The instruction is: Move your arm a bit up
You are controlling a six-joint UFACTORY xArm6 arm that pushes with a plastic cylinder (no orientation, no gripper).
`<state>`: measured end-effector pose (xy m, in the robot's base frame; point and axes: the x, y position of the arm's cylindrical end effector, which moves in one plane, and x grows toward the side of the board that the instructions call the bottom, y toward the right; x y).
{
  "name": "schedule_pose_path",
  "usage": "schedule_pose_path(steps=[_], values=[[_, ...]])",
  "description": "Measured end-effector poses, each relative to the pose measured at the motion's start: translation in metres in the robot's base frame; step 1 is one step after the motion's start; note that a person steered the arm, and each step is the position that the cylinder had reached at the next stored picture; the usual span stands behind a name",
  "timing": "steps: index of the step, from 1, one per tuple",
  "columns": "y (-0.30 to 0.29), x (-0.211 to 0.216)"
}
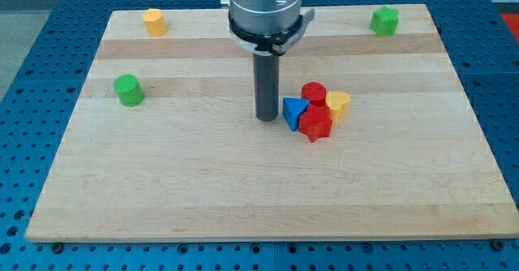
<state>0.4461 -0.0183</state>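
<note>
My tip (267, 118) rests on the wooden board (203, 190) near its middle, just left of a tight cluster of blocks. The cluster holds a blue triangular block (293, 111) closest to the tip, a red cylinder (313, 93) behind it, a red star-shaped block (315, 124) at the front, and a yellow heart-shaped block (338, 104) on the right. The tip stands a small gap away from the blue block. The arm's grey housing (267, 7) hangs over the board's top middle.
A yellow block (154, 21) sits near the top left corner, a green cylinder (128, 89) at the left, and a green block (384, 20) near the top right corner. Blue perforated table surrounds the board.
</note>
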Motion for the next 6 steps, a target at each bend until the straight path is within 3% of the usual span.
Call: schedule_pose_path(steps=[3, 6], values=[[-0.174, 0.017], [-0.188, 0.017]])
